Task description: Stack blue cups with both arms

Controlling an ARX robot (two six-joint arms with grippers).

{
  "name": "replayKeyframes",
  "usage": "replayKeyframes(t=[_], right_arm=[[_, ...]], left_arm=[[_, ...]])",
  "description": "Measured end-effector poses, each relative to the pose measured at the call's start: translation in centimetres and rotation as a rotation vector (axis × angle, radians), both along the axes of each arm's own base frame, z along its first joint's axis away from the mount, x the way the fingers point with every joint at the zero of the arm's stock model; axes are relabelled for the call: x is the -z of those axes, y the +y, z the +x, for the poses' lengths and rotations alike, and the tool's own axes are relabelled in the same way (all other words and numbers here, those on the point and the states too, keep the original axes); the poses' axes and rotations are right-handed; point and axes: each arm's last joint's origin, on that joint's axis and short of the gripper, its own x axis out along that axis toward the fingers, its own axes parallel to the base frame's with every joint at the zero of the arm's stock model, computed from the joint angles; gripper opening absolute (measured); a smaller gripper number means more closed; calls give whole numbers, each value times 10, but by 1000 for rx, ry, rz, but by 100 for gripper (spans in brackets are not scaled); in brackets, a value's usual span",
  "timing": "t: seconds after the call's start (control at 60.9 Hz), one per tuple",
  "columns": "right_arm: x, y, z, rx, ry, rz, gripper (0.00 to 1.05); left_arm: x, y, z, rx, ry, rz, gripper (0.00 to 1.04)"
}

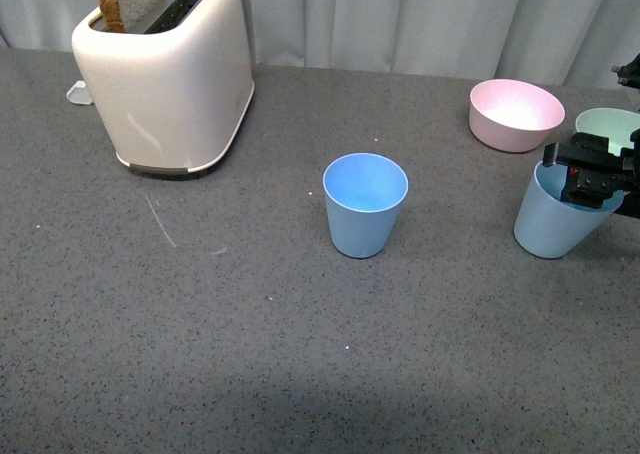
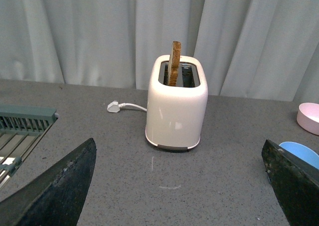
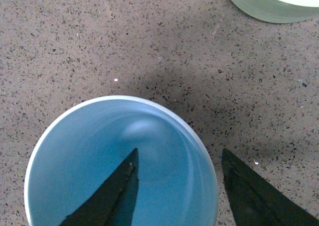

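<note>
One blue cup (image 1: pixel 365 206) stands upright in the middle of the table. A second blue cup (image 1: pixel 555 219) sits at the far right and seems to lean a little. My right gripper (image 1: pixel 590 174) is over its rim. In the right wrist view this gripper (image 3: pixel 180 151) is open and straddles the wall of that cup (image 3: pixel 89 156), one finger (image 3: pixel 117 196) inside and the other outside. My left gripper (image 2: pixel 179 186) is open above bare table with nothing between its fingers. The edge of a blue cup (image 2: pixel 301 154) shows beside one of its fingers (image 2: pixel 294 181).
A white toaster (image 1: pixel 170 74) with a slice of bread stands at the back left, its plug (image 2: pixel 113 106) behind it. A pink bowl (image 1: pixel 515 114) and a pale green bowl (image 1: pixel 610 129) sit at the back right, near the right cup. A grey-green rack (image 2: pixel 20 131) shows in the left wrist view.
</note>
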Motion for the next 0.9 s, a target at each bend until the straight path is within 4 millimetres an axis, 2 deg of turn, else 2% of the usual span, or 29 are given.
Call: replayKeyframes(t=[0.296, 0.411, 0.526, 0.69, 0.805, 0.904], right_arm=[[-1, 0, -1, 4, 12, 19, 1], [-12, 3, -3, -19, 2, 86, 1], [-40, 12, -7, -63, -38, 173, 1], [-84, 46, -12, -172, -80, 319, 1], [-94, 72, -13, -236, -70, 372, 1], [-93, 91, -14, -268, -38, 413, 1]], left_arm=[[0, 0, 0, 0, 0, 0, 98], [0, 0, 0, 0, 0, 0, 98], [0, 0, 0, 0, 0, 0, 98], [0, 0, 0, 0, 0, 0, 98], [0, 0, 0, 0, 0, 0, 98], [0, 0, 0, 0, 0, 0, 98]])
